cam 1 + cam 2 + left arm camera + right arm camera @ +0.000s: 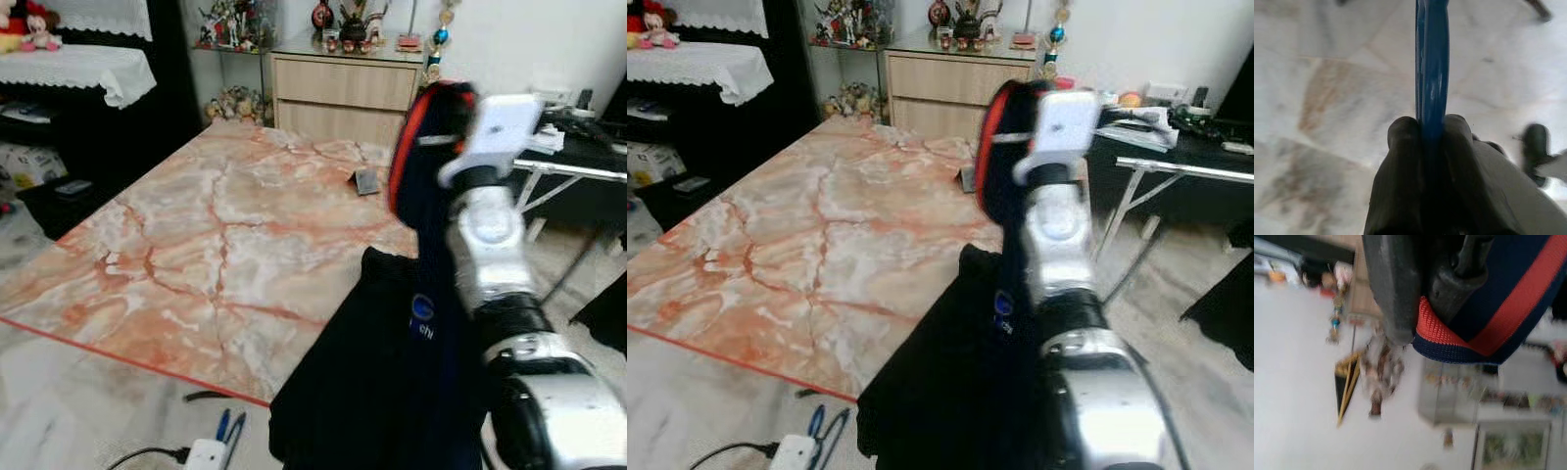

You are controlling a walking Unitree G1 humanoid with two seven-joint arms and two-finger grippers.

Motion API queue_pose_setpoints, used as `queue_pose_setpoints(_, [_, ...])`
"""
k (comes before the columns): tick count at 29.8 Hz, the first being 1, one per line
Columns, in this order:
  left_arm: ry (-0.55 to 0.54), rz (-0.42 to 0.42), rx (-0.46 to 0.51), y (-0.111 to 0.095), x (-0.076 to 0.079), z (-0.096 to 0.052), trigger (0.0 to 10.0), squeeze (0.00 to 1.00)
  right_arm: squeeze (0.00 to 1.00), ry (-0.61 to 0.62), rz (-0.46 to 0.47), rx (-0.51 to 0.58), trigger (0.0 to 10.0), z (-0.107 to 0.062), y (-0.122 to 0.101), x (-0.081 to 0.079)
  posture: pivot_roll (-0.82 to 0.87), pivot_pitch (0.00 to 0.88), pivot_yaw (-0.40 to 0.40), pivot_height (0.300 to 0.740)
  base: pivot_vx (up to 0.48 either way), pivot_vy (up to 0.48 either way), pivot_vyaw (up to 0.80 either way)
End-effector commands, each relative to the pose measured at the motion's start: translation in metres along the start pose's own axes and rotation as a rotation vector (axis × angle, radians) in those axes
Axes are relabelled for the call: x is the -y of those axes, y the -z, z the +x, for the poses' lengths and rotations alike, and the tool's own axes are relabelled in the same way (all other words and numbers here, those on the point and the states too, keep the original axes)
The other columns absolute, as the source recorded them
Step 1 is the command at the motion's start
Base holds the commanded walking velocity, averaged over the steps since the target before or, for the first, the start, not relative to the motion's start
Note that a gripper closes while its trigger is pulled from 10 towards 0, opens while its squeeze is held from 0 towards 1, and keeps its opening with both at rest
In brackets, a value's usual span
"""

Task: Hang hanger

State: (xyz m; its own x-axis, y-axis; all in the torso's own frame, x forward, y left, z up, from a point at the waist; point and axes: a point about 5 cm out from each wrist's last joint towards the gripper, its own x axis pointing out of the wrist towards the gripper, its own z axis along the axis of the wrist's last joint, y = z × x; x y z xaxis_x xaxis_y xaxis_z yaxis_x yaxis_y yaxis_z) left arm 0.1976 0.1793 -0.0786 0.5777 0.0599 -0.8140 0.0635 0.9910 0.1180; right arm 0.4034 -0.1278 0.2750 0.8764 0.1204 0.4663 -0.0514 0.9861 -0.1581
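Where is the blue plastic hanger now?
In the left wrist view, the blue plastic hanger is clamped between the left end effector's two black fingers, above the pale marble floor.

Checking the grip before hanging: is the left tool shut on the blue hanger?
Shut: both fingers press against the blue hanger.

Bright, even daylight; soft blur throughout, worst at wrists.

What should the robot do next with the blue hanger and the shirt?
Probably bring the left claw, shut on the blue hanger, up toward the dark shirt's collar, since the right claw holds that collar raised.
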Motion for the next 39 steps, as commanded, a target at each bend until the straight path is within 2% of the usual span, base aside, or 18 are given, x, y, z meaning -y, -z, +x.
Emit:
queue_pose_setpoints(1, [0.018,-0.004,-0.024,0.006,0.007,-0.001,10.0,0.0,0.0,0.035,-0.05,-0.121,10.0,-0.009,0.022,0.013,0.05,0.0,0.015,0.74,0.0,0.0,0.0])
queue_pose_setpoints(2, [0.02,0.0,-0.027,0.006,0.008,-0.001,10.0,0.0,0.0,0.046,-0.088,-0.228,10.0,-0.018,0.041,0.015,0.05,0.0,0.015,0.74,0.0,0.0,0.0])
queue_pose_setpoints(3, [0.021,-0.001,-0.027,0.006,0.008,-0.001,10.0,0.0,0.0,0.053,-0.072,-0.282,10.0,-0.025,0.052,0.015,0.05,0.0,0.015,0.74,0.0,0.0,0.0])
queue_pose_setpoints(5, [0.021,-0.001,-0.026,0.006,0.008,-0.001,10.0,0.0,0.0,0.058,-0.058,-0.317,10.0,-0.03,0.059,0.016,0.05,0.0,0.014,0.74,0.0,0.0,0.0])
queue_pose_setpoints(7, [0.023,0.0,-0.028,0.006,0.008,-0.001,10.0,0.0,0.0,0.089,-0.003,-0.378,10.0,-0.047,0.076,0.018,0.05,0.0,0.016,0.74,0.0,0.0,0.0])
queue_pose_setpoints(8, [0.023,0.0,-0.028,0.006,0.008,-0.001,10.0,0.0,0.0,0.089,-0.003,-0.378,10.0,-0.047,0.076,0.018,0.05,0.0,0.016,0.74,0.0,0.0,0.0])
queue_pose_setpoints(10, [0.024,0.003,-0.032,0.007,0.008,-0.001,10.0,0.0,0.0,0.114,0.027,-0.389,10.0,-0.067,0.087,0.019,0.04,0.0,0.019,0.74,0.0,0.0,0.0])
queue_pose_setpoints(14, [0.024,0.005,-0.034,0.008,0.007,-0.001,10.0,0.0,0.0,0.089,0.047,-0.372,10.0,-0.078,0.088,0.012,0.04,0.0,0.019,0.74,0.0,0.0,0.0])
queue_pose_setpoints(17, [0.025,0.005,-0.033,0.008,0.007,-0.001,10.0,0.0,0.0,0.084,0.061,-0.386,10.0,-0.095,0.093,0.008,0.04,0.0,0.016,0.74,0.0,0.0,0.0])
queue_pose_setpoints(18, [0.025,0.007,-0.032,0.008,0.007,-0.001,10.0,0.0,0.14,0.109,0.074,-0.381,10.0,-0.101,0.094,0.01,0.04,0.0,0.019,0.74,0.0,0.0,0.0])
queue_pose_setpoints(19, [0.025,0.007,-0.032,0.008,0.007,-0.001,10.0,0.0,1.0,0.117,0.086,-0.375,10.0,-0.103,0.094,0.01,0.04,0.0,0.019,0.74,0.0,0.0,0.0])
queue_pose_setpoints(23, [0.031,0.005,-0.032,0.009,0.008,-0.001,10.0,0.0,1.0,0.134,0.094,-0.347,10.0,-0.11,0.089,0.011,0.04,0.0,0.018,0.74,0.0,0.0,0.0])
queue_pose_setpoints(26, [0.033,0.003,-0.03,0.009,0.008,-0.001,10.0,0.0,1.0,0.133,0.019,-0.33,10.0,-0.122,0.083,0.016,0.04,0.0,0.013,0.74,0.0,0.0,0.0])
queue_pose_setpoints(32, [0.027,-0.001,-0.03,0.01,0.008,-0.001,10.0,0.0,1.0,0.135,0.015,-0.375,10.0,-0.156,0.085,0.017,0.03,0.0,0.008,0.74,0.0,0.0,0.0])
queue_pose_setpoints(33, [0.027,-0.001,-0.03,0.01,0.008,-0.001,10.0,0.0,1.0,0.135,0.015,-0.375,10.0,-0.156,0.085,0.017,0.03,0.0,0.008,0.74,0.0,0.0,0.0])
queue_pose_setpoints(34, [0.023,0.001,-0.031,0.01,0.007,-0.001,10.0,0.0,1.0,0.148,0.024,-0.401,10.0,-0.166,0.087,0.017,0.03,0.0,0.009,0.74,0.0,0.0,0.0])
queue_pose_setpoints(38, [0.019,0.002,-0.033,0.011,0.007,-0.001,10.0,0.0,1.0,0.154,0.026,-0.435,10.0,-0.176,0.089,0.013,0.03,0.0,0.014,0.74,0.0,0.0,0.0])
queue_pose_setpoints(39, [0.018,0.003,-0.033,0.011,0.007,-0.001,10.0,0.0,0.85,0.152,0.026,-0.436,10.0,-0.177,0.089,0.012,0.03,0.0,0.014,0.74,0.0,0.0,0.0])
